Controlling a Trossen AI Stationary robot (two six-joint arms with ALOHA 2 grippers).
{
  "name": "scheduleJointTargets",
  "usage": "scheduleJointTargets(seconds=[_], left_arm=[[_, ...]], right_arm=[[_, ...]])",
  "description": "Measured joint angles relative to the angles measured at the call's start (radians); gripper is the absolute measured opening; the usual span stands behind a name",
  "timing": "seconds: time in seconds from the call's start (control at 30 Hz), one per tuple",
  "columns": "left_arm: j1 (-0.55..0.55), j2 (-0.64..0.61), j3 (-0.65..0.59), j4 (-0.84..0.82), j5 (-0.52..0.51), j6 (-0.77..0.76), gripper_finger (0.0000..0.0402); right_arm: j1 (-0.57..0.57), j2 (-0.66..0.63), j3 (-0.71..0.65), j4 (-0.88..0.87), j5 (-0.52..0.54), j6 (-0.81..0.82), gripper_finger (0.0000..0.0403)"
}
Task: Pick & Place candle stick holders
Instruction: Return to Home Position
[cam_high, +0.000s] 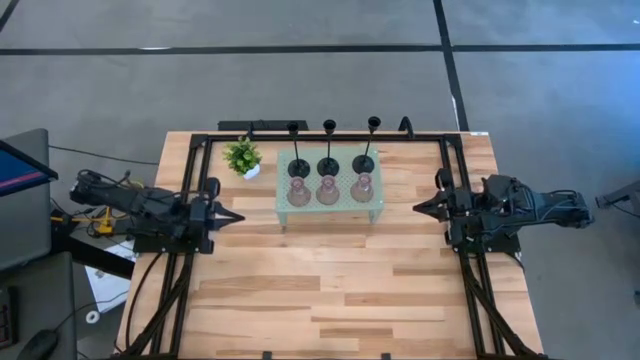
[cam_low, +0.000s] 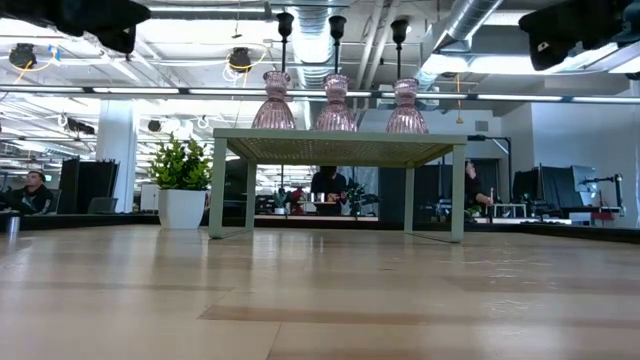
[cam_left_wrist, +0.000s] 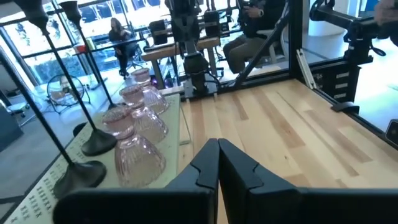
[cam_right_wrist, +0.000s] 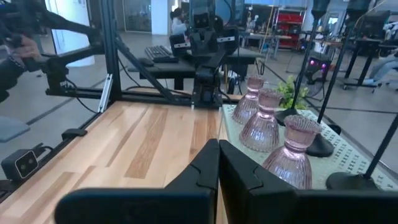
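Observation:
Three pink glass holders (cam_high: 328, 190) stand in a row by their bases on the near half of the mint-green perforated stand (cam_high: 283, 201). Three tall black metal holders (cam_high: 329, 150) stand on their round bases behind them. They also show in the low view (cam_low: 336, 103), the left wrist view (cam_left_wrist: 134, 140) and the right wrist view (cam_right_wrist: 267, 127). My left gripper (cam_high: 236, 217) is shut and empty at the stand's left. My right gripper (cam_high: 418, 207) is shut and empty at its right.
A small green potted plant (cam_high: 243, 157) stands on the table at the stand's far left. Black frame rails (cam_high: 190, 190) run along the table's left, right and far sides. Bare wooden table (cam_high: 330, 290) lies near the front. People sit in the room beyond.

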Motion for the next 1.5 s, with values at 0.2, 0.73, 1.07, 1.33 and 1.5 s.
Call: scheduleJointTargets(seconds=[0.2, 0.73, 1.07, 1.33, 1.5], left_arm=[[0.0, -0.089, 0.0, -0.056, 0.011, 0.021, 0.0006], [0.0, -0.141, -0.052, -0.061, 0.104, 0.042, 0.0005], [0.0, -0.14, -0.19, 0.053, 0.12, -0.005, 0.0004], [0.0, -0.141, -0.235, 0.073, 0.144, -0.036, 0.0006], [0.0, -0.14, -0.278, 0.097, 0.147, -0.036, 0.0006]], right_arm=[[0.0, -0.069, -0.001, -0.001, 0.0, -0.003, 0.0], [0.0, -0.157, -0.041, 0.079, 0.006, -0.014, 0.0], [0.001, -0.191, -0.341, 0.265, -0.078, 0.102, 0.0], [0.001, -0.192, -0.377, 0.306, -0.1, 0.075, 0.0], [0.001, -0.188, -0.377, 0.29, -0.099, 0.067, 0.0]])
